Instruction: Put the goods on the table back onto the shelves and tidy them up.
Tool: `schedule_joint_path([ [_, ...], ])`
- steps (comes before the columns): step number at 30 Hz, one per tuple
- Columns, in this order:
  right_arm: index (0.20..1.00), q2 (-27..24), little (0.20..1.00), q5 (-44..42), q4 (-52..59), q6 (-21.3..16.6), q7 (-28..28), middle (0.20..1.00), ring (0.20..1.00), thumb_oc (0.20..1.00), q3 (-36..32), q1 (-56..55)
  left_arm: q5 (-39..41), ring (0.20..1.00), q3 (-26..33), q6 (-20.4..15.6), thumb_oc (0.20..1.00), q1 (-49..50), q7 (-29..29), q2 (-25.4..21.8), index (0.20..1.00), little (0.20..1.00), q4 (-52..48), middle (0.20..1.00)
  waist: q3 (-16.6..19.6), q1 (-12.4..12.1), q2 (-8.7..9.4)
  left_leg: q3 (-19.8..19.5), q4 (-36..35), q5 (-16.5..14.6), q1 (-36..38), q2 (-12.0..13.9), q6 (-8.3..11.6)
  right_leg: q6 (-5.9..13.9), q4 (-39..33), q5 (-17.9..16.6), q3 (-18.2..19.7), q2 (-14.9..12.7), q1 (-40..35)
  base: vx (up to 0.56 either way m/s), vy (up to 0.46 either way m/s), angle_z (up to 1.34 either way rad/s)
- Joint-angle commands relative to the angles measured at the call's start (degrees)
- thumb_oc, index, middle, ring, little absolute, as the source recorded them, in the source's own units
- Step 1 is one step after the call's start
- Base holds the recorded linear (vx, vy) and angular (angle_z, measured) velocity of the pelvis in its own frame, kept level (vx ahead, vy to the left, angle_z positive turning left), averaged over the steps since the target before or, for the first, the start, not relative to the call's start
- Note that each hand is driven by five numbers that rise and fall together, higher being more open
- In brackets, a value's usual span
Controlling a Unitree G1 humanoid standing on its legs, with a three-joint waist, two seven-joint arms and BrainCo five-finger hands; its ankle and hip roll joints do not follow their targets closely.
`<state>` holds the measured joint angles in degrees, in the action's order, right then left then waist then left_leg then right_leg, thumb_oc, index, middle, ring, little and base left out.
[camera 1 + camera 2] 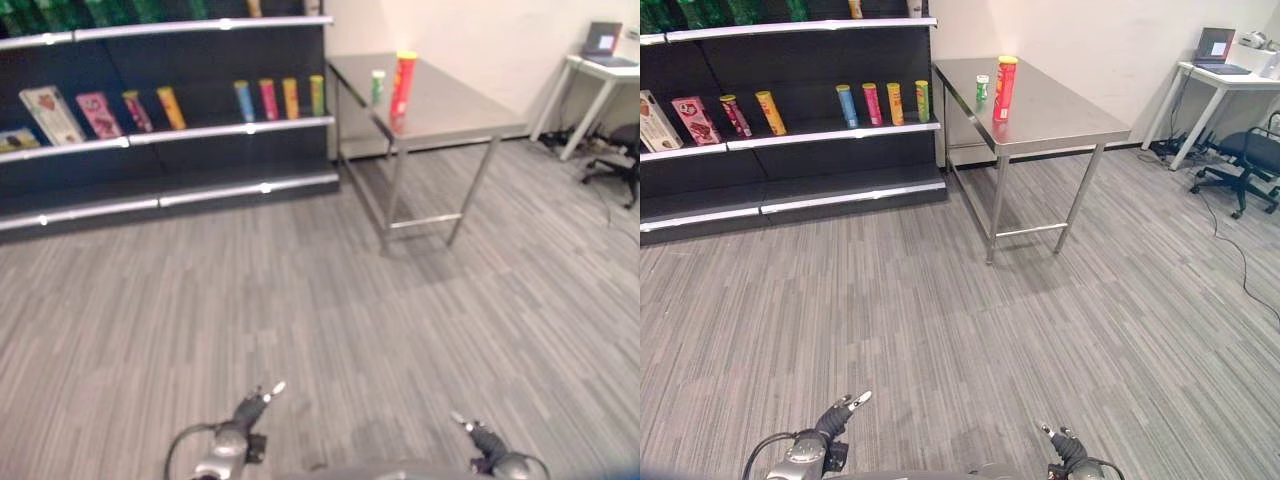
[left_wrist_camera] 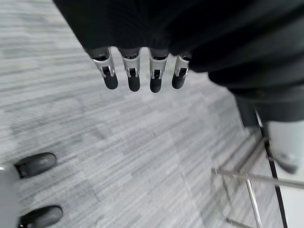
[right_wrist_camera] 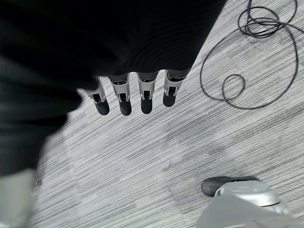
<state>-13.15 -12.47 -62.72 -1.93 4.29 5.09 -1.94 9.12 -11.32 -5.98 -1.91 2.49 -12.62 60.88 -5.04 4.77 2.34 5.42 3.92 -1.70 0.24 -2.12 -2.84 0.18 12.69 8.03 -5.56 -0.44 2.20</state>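
Observation:
A tall red can (image 1: 1005, 88) with a yellow lid stands upright on the steel table (image 1: 1060, 115) at the far middle, with a small green can (image 1: 982, 87) just to its left. To the left of the table is the dark shelf unit (image 1: 840, 133); several coloured tubes (image 1: 881, 103) stand in a row on its middle shelf. My left hand (image 1: 832, 420) and right hand (image 1: 1068, 450) hang low at the near edge, far from the table. In the wrist views both hands' fingers (image 2: 133, 76) (image 3: 124, 97) are straight over the grey floor and hold nothing.
Boxes (image 1: 695, 118) and two more tubes stand at the shelf's left end. A white desk (image 1: 1220, 75) with a laptop and a black office chair (image 1: 1245, 160) are at the far right. Grey striped floor lies between me and the table.

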Motion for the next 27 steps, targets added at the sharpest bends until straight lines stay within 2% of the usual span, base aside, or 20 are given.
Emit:
schedule_joint_path([
  [1,1.0,-1.9,1.0,-0.8,-0.4,-1.5,0.2,1.0,1.0,1.0,-0.1,3.6,1.8,1.0,0.3,-1.4,1.0,-1.9,-0.1,-1.0,1.0,1.0,-0.5,1.0,-3.2,1.4,0.02,-1.2,2.1,-7.6,6.0,7.9,8.74,8.03,-8.6,1.2,1.7,-6.0,-7.8,0.0,0.0,0.0],
  [16,1.0,-2.9,1.0,1.7,0.9,-1.7,0.2,1.0,1.0,1.0,1.9,4.3,-1.0,1.0,-0.3,-1.5,1.0,-1.7,1.1,-1.3,1.0,1.0,-0.2,1.0,-3.1,0.6,0.33,-1.9,1.8,-7.2,5.4,7.5,8.42,8.07,-8.6,1.0,1.8,-6.1,-7.5,0.0,0.0,0.01],
  [21,1.0,-4.9,1.0,5.7,3.3,-2.0,-0.7,1.0,1.0,1.0,4.9,6.1,-4.0,1.0,-1.3,-1.4,1.0,-1.8,0.5,-2.4,1.0,1.0,0.3,1.0,-3.4,0.1,0.55,-2.3,1.8,-7.1,5.0,7.4,8.47,8.08,-8.5,1.0,1.5,-6.2,-7.3,-0.01,-0.004,0.03],
  [24,1.0,-6.4,1.0,10.3,5.4,-2.1,-2.1,1.0,1.0,1.0,9.2,8.1,-6.3,1.0,-2.1,-1.3,1.0,-1.9,0.2,-3.2,1.0,1.0,0.7,1.0,-3.6,-0.5,0.75,-2.5,1.9,-6.9,4.8,7.5,8.53,8.1,-8.5,1.1,1.2,-6.3,-7.4,-0.01,-0.015,0.06],
  [27,1.0,-6.4,1.0,10.7,8.5,-2.5,-2.8,1.0,1.0,1.0,11.2,10.4,-6.5,1.0,-2.9,-1.5,1.0,-1.7,-0.3,-3.4,1.0,1.0,0.1,1.0,-3.8,-1.1,0.83,-2.7,1.9,-6.9,4.6,7.5,8.53,8.16,-8.6,1.0,0.7,-6.4,-7.5,-0.01,-0.007,0.06],
])
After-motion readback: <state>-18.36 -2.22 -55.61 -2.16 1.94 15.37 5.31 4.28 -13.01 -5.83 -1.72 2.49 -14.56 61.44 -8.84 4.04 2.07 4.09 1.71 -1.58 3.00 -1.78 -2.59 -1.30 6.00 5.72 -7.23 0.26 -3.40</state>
